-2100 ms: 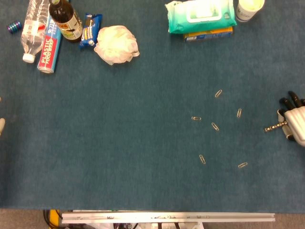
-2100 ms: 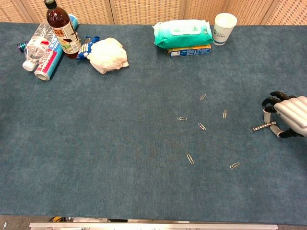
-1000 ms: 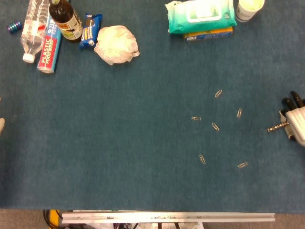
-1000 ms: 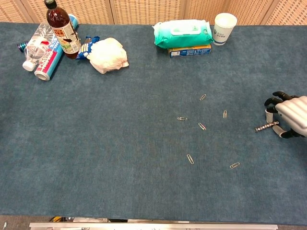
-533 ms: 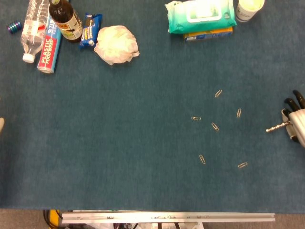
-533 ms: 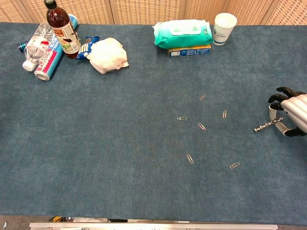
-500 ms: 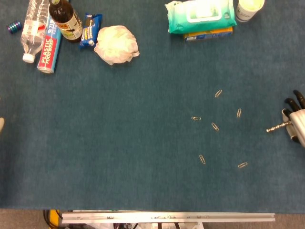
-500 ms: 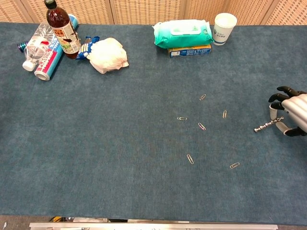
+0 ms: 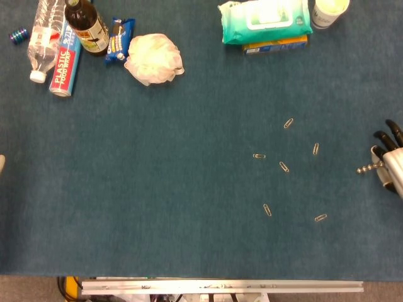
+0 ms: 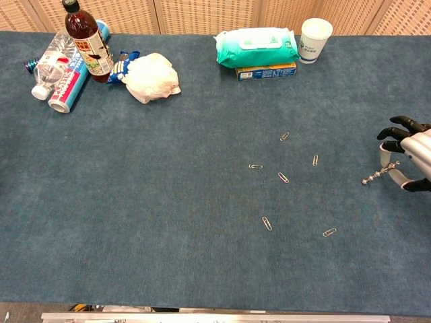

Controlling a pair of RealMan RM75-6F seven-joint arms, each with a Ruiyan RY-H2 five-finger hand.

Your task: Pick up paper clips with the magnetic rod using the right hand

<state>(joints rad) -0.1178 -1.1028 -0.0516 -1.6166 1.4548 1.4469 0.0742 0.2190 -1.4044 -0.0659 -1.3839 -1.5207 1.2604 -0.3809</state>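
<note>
Several paper clips lie scattered on the blue cloth right of centre, such as one (image 9: 288, 123) at the top, one (image 9: 284, 167) in the middle and one (image 9: 320, 218) lowest right; the chest view shows the same clips (image 10: 283, 177). My right hand (image 9: 391, 165) sits at the far right edge, holding a thin beaded metal magnetic rod (image 9: 369, 167) that points left toward the clips. The chest view shows the same hand (image 10: 412, 161) and rod (image 10: 377, 175). The rod tip is well right of the nearest clip (image 9: 315, 149). A sliver of my left hand (image 9: 2, 163) shows at the left edge.
Along the far edge stand a wipes pack (image 9: 264, 20) on a yellow box, a paper cup (image 9: 329, 11), a white mesh puff (image 9: 153, 59), a dark bottle (image 9: 85, 25), a snack packet, a wrap roll (image 9: 63, 63) and a crushed clear bottle (image 9: 44, 34).
My right hand has drifted to the right and slightly up with the rod, away from the clips. The clips have not moved.
</note>
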